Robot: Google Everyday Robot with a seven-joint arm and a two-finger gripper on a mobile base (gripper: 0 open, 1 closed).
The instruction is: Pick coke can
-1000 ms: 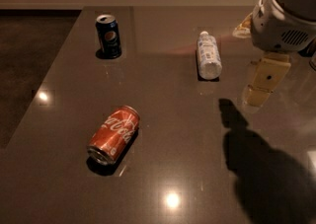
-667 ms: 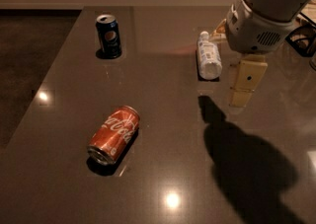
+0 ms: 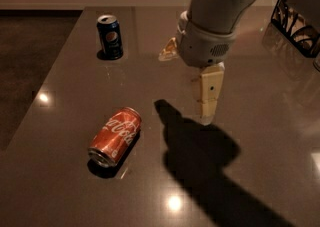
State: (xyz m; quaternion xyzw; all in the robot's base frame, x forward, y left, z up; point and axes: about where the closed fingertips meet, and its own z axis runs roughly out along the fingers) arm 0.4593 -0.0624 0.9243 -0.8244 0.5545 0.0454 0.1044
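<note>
The coke can (image 3: 115, 136) is red-orange with white script and lies on its side on the dark table (image 3: 60, 121), left of centre, its silver end toward the front. My gripper (image 3: 192, 91) hangs above the table to the right of the can and a little farther back, well apart from it. One pale finger (image 3: 210, 93) points down and the other (image 3: 168, 51) sticks out to the left, so the gripper is open and empty. Its shadow falls on the table just right of the can.
A dark blue Pepsi can (image 3: 110, 36) stands upright at the back left. A black wire rack (image 3: 295, 21) sits at the far right edge. The clear plastic bottle is hidden behind my arm. The table's left edge drops to a dark floor.
My arm and gripper have moved left from the right edge toward the table's middle. They now cover the plastic bottle and are closer to the coke can. The cans have not moved.
</note>
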